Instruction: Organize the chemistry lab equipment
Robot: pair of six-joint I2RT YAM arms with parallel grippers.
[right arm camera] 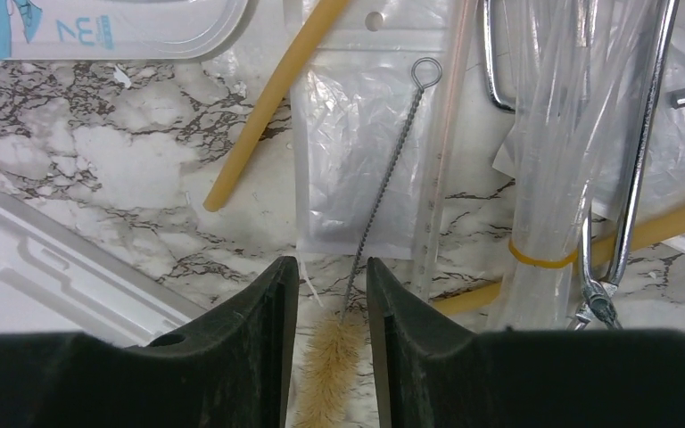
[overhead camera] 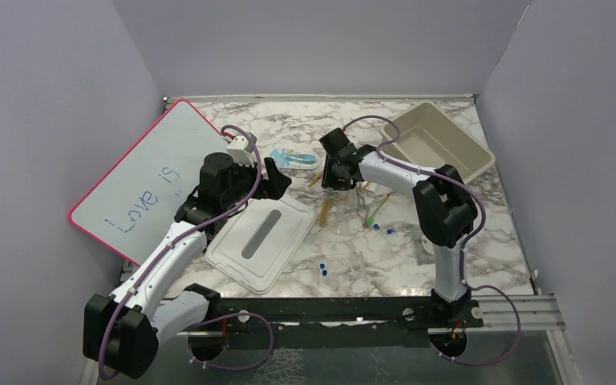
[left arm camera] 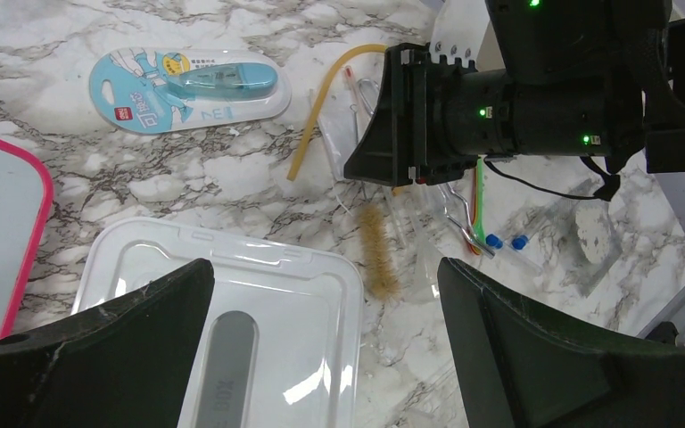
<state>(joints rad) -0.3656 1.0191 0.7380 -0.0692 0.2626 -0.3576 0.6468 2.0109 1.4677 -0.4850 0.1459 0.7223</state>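
Lower centre: right hand (right arm camera: 328, 266) parted narrowly astride brush (right arm camera: 328, 357), slim gaps either side; left hand (left arm camera: 325, 267) spread wide over lid (left arm camera: 285, 294) edge.

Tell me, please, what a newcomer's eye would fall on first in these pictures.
The pink-rimmed whiteboard with "Love is" written on it stands out at the left side of the marble table. At the table's middle, the right pincer hangs low over amber tubing and clear bags, its jaws apart on either side of a bristly tube brush. A beige bin sits at the far right corner.
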